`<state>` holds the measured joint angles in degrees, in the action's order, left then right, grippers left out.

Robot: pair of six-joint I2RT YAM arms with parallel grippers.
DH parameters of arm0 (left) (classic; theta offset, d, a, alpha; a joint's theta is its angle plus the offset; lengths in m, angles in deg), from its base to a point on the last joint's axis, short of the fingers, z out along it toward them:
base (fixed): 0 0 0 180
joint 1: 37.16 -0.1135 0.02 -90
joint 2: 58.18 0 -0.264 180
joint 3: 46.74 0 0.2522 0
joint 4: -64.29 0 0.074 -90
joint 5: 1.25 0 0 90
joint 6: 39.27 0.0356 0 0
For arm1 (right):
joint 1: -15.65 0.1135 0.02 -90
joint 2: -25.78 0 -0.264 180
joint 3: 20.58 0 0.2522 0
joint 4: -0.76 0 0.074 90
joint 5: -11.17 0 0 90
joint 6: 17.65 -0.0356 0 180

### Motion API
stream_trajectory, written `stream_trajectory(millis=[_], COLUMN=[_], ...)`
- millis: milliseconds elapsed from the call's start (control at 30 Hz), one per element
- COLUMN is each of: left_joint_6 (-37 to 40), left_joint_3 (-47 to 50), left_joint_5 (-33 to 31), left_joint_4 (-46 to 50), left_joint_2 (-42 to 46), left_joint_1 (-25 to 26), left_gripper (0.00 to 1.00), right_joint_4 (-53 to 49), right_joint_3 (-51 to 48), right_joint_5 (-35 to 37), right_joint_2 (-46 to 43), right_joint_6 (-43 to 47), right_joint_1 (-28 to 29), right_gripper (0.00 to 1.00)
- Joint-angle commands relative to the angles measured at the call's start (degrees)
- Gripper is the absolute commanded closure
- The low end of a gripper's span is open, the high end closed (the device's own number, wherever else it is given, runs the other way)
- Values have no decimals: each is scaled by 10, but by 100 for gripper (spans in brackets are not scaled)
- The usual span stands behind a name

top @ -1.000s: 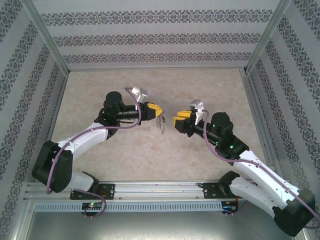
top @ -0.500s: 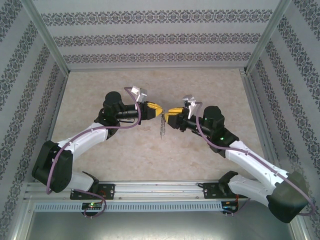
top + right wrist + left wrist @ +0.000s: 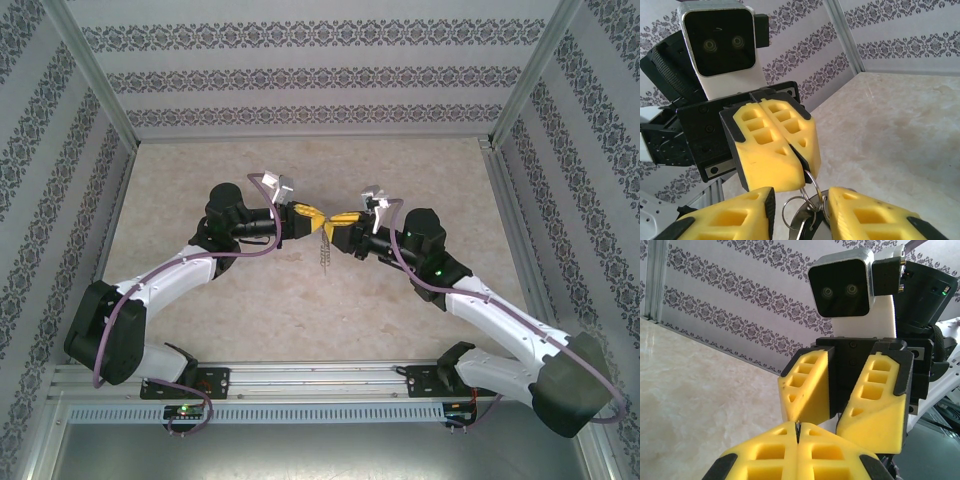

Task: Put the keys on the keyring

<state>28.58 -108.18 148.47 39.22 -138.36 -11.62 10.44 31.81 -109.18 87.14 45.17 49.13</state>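
My left gripper [image 3: 313, 219] is shut on the top of the keyring [image 3: 811, 178], a thin metal ring pinched at its yellow fingertips [image 3: 790, 170]. More rings and a small key [image 3: 810, 229] with a dark head hang below it. In the top view the bundle [image 3: 323, 252] dangles above the table between the two arms. My right gripper [image 3: 801, 196] faces the left one tip to tip. Its jaws stand open on either side of the hanging rings, the right finger [image 3: 860, 212] very close to them. From the left wrist, the right gripper [image 3: 834, 416] sits just beyond my shut left gripper [image 3: 797, 426].
The beige marble-pattern tabletop [image 3: 250, 320] lies beneath both arms. Patterned walls [image 3: 300, 75] and metal frame posts [image 3: 505, 110] enclose it at the back and sides. An aluminium rail [image 3: 320, 380] runs along the near edge.
The right gripper has swung left and up to meet the left gripper, and its jaws have narrowed around the hanging rings. The left arm has stayed put.
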Motion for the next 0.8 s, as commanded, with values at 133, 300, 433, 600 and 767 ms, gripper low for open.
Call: stream_trajectory(millis=[133, 300, 433, 600, 767], left_joint_6=[-10, -11, -11, -17, -18], left_joint_3=[1, 1, 3, 9, 10], left_joint_5=[12, 13, 14, 15, 17], left_joint_4=[-41, -41, -42, -52, -52], left_joint_2=[-3, -2, -3, -5, -6], left_joint_1=[5, 5, 5, 5, 5], left_gripper=[100, 100, 100, 100, 100], right_joint_4=[39, 42, 53, 58, 61], right_joint_3=[16, 16, 16, 18, 20], right_joint_5=[-24, -27, -28, -24, -27], right_joint_2=[13, 15, 14, 16, 16], right_joint_6=[-14, -14, -21, -28, -31], right_joint_1=[-5, -5, -7, -9, -10], right_gripper=[78, 89, 95, 88, 93])
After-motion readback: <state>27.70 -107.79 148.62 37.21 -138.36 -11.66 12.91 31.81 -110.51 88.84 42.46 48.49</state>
